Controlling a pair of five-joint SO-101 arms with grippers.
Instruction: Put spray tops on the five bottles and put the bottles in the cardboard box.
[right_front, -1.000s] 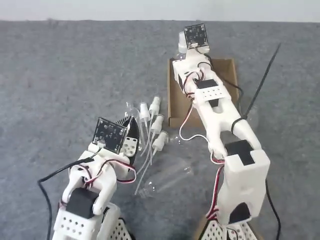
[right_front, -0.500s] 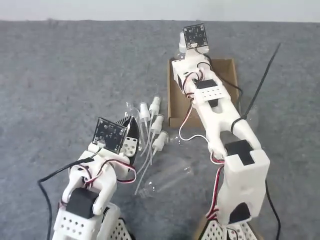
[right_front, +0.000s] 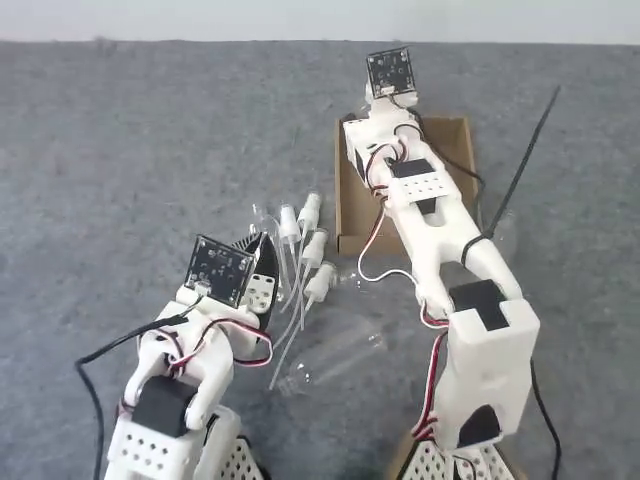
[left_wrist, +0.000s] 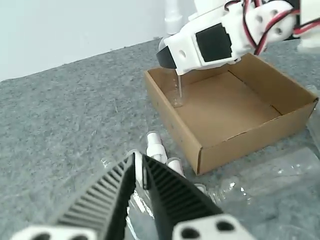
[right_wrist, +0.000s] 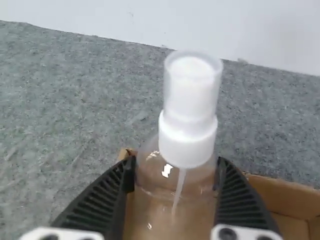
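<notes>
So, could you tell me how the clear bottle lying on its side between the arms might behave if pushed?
The bottle looks empty and clear, so it is probably light and easily shoved. Lying on its round side, it would likely roll, though the fuzzy grey mat may slow it.

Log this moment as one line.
right end effector: opening around capped bottle, over cardboard box | left end effector: shut, beside loose spray tops
</notes>
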